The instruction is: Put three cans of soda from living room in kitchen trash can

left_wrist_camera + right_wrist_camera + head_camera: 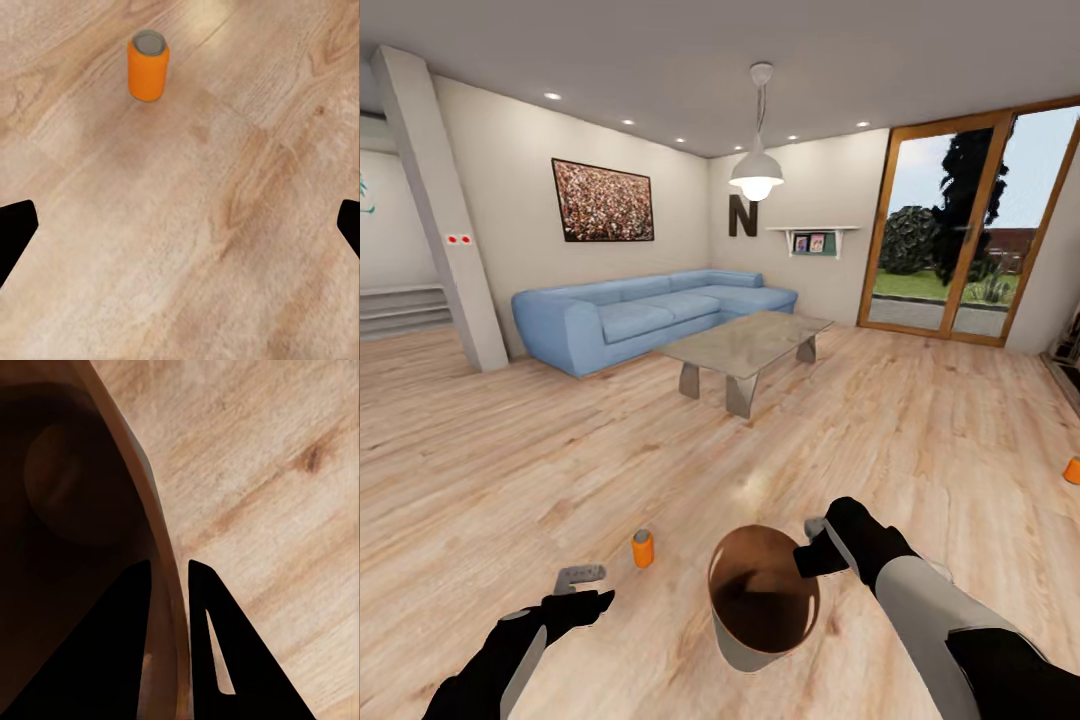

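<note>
One orange can [643,548] upright on the wood floor, just left of the trash can [762,598].
Left gripper [586,585] hangs spread and empty, can ahead of its jaws; right gripper [810,545] clamps the bin's rim.

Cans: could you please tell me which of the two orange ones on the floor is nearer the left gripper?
The can just ahead of the left gripper; the other can stands far off at the right edge.

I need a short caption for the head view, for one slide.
Right gripper holds the trash can by its rim; an orange can stands before the open left gripper.
</note>
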`<state>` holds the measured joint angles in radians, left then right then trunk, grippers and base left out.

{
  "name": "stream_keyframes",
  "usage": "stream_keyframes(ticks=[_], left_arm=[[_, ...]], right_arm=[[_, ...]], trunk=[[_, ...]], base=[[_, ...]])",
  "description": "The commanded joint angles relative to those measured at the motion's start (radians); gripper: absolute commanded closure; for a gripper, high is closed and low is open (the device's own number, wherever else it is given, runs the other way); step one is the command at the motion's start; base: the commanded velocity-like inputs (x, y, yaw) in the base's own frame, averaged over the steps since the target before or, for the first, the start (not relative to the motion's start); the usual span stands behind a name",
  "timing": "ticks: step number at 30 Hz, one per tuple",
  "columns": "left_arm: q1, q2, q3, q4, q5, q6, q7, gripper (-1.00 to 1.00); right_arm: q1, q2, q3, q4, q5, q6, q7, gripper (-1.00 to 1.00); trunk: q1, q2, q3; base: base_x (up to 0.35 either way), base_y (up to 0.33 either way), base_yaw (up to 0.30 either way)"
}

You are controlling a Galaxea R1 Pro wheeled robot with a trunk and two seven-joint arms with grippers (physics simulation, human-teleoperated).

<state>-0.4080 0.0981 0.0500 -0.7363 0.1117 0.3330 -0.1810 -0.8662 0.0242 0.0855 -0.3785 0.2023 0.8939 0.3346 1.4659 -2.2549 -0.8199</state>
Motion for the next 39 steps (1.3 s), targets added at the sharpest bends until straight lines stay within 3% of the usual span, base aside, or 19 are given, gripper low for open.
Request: stream_keyframes(ticks=[1,11,39], left_arm=[[0.0,0.0,0.0,0.0,0.0,0.0,0.0,-1.0],[0.0,0.0,0.0,0.0,0.0,0.0,0.0,-1.0],[0.0,0.0,-0.001,0.0,0.0,-0.001,0.0,-1.0]], right_arm=[[0.0,0.0,-0.004,0.0,-0.025,0.004,0.004,1.0],[0.0,0.0,-0.005,0.0,-0.024,0.004,0.003,1.0],[0.0,-0.014,-0.013,-0.002,-0.023,0.004,-0.002,1.0]], trunk=[[0.0,0.0,0.0],[0.0,0.0,0.0],[0.0,0.0,0.014]], base=[[0.242,0.224,-0.001],[0.24,0.224,-0.078],[0.238,0.224,-0.24]])
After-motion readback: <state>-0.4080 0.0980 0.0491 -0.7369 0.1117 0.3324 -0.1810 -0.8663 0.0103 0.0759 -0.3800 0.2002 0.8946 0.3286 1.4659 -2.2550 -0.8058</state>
